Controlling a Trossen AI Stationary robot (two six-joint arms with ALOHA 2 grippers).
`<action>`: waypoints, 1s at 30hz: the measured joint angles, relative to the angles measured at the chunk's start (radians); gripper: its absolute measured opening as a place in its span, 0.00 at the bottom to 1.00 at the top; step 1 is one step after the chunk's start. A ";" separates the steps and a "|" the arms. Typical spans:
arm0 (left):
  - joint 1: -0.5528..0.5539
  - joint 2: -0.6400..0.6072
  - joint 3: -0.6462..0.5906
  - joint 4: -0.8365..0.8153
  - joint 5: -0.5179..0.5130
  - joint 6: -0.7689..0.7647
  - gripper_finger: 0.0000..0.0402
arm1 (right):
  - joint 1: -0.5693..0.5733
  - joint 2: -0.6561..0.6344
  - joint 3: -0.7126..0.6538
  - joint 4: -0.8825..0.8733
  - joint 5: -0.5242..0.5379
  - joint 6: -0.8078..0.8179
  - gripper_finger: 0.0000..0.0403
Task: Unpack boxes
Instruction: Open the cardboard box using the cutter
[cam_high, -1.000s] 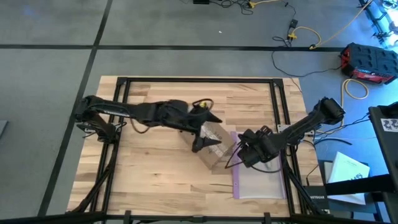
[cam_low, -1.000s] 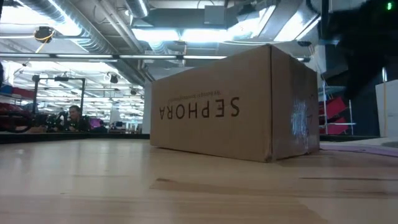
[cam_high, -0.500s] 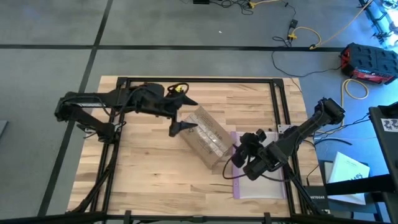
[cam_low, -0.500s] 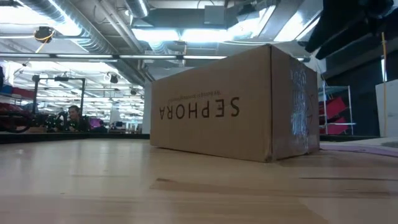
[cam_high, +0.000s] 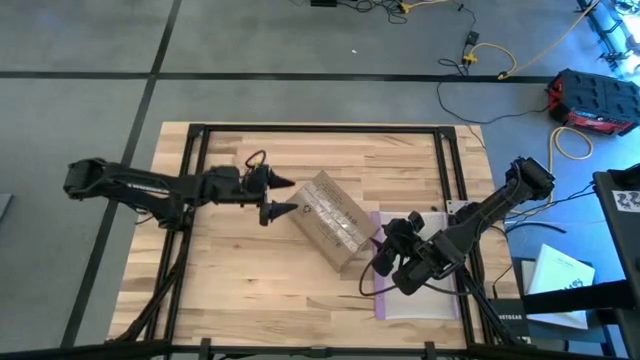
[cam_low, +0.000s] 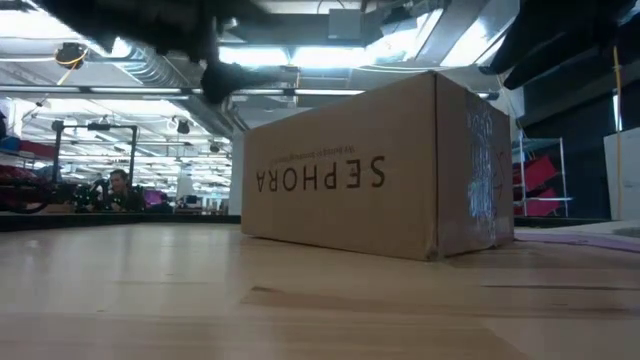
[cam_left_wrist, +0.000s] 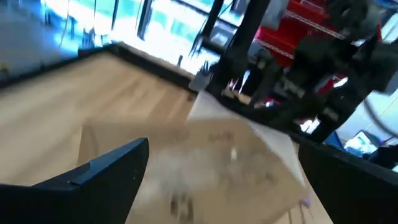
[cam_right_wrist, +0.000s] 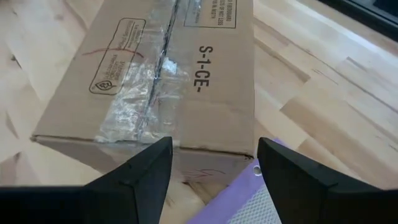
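Observation:
A brown cardboard box lies slantwise on its broad face in the middle of the wooden table, its taped seam up. The low view shows upside-down SEPHORA lettering on the box's side. My left gripper hovers open just left of the box's far-left end, pointing at it; the box shows blurred ahead of its fingers. My right gripper is open above the box's near-right end, slanting down, with a finger to either side of one corner of that end and apart from it.
A clear plastic bag with a purple zip edge lies flat under and beside my right gripper, against the box's near-right end. Black frame rails run round the table. Bare wood lies near left.
My left gripper has drawn back from above the box toward the table's left edge and come down, and now shows at the low view's top left. My right gripper has shifted a little toward the near edge and turned. The box has stayed put.

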 joint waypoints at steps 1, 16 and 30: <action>-0.008 0.009 -0.023 0.007 -0.001 -0.011 1.00 | 0.000 0.000 0.000 -0.001 0.000 -0.016 0.55; -0.010 0.055 -0.051 0.085 -0.016 0.161 1.00 | -0.018 0.000 0.000 0.044 -0.008 -0.018 0.55; 0.059 0.055 -0.051 0.096 0.062 0.286 1.00 | -0.010 0.089 0.000 0.239 -0.148 0.133 0.46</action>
